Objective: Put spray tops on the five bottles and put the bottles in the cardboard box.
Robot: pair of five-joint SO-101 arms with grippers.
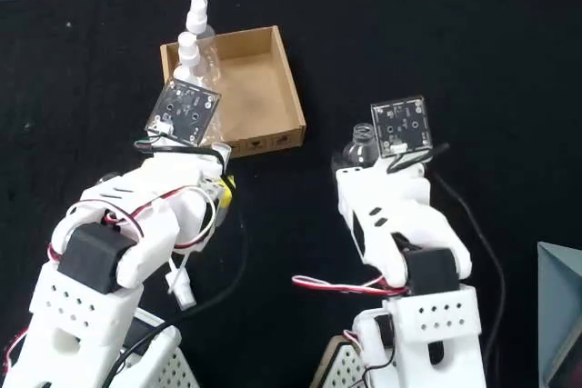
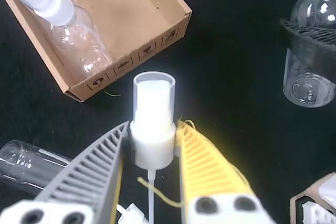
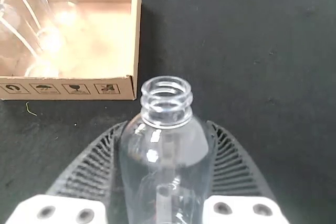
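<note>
Pinched in the left gripper (image 2: 152, 126) is a spray top (image 2: 153, 114), held by its collar just short of the box's (image 1: 293, 88) near wall. Its thin tube (image 2: 150, 198) trails back between the fingers toward the wrist. The right gripper (image 3: 167, 126) is clamped round the body of an open bottle (image 3: 165, 150), which sits off the box's near right corner with its threaded mouth bare.

The step in hand looks like joining these two. To do it well, the tube's free end probably has to be turned to face the mouth before the arms close in, or the collar will meet the neck from the wrong side. The tube is slender and likely springy, so it should go in slowly and centred. The collar can then be seated square on the threads before any twisting, because a tilted start would probably cross-thread. The right gripper's hold on the clear, smooth body needs to be firm enough that the bottle does not spin.

Another uncapped bottle (image 2: 26, 163) lies on the bench (image 1: 455, 43) by the box's near left corner. Farther off, three capped bottles (image 1: 191, 47) stand in the box along its left side.
</note>
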